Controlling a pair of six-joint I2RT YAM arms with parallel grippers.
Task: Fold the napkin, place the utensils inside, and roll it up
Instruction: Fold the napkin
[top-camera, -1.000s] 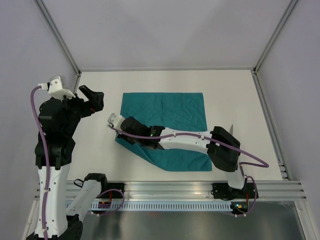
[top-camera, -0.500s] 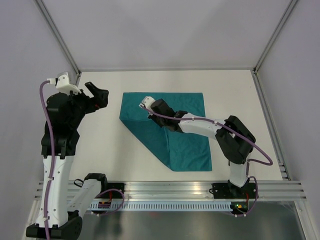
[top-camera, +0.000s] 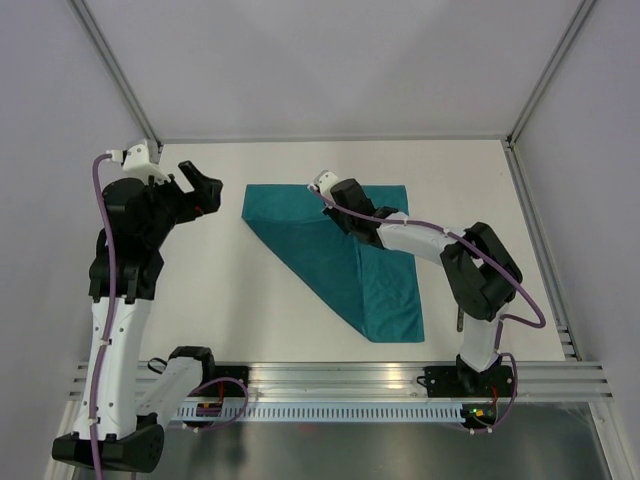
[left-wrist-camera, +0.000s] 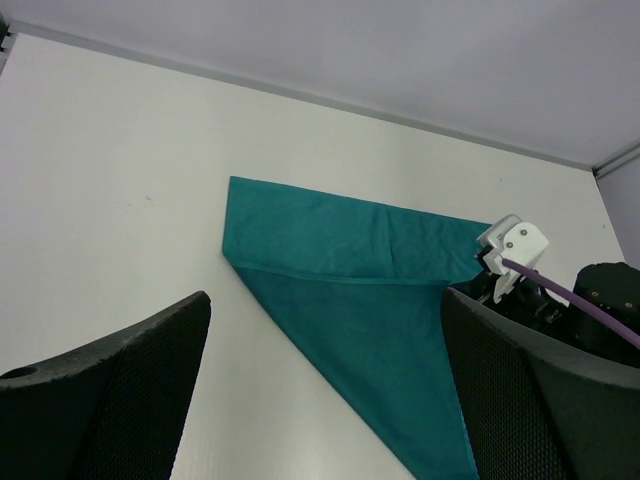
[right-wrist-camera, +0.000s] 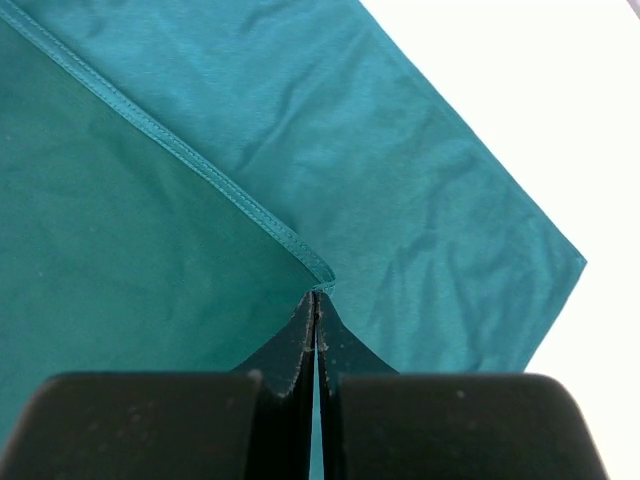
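The teal napkin (top-camera: 350, 265) lies on the white table, partly folded along a diagonal running from its left side to its near right corner. My right gripper (top-camera: 338, 208) is shut on one hemmed corner of the napkin (right-wrist-camera: 150, 250) and holds it over the cloth's far half, near the far edge. In the right wrist view the gripper (right-wrist-camera: 316, 300) pinches that corner between closed fingertips. My left gripper (top-camera: 203, 192) is open and empty, raised left of the napkin. In the left wrist view (left-wrist-camera: 325, 340) its two fingers frame the napkin (left-wrist-camera: 380, 330). The knife is partly visible right of the napkin.
The right arm (top-camera: 470, 265) stretches across the napkin's right side. A metal frame rail (top-camera: 540, 240) bounds the table on the right, and another rail (top-camera: 340, 375) runs along the near edge. White table (top-camera: 200, 290) shows left of the napkin.
My right gripper has carried the napkin's corner from the near left up and to the right, laying the flap over the cloth. The left gripper has shifted slightly right.
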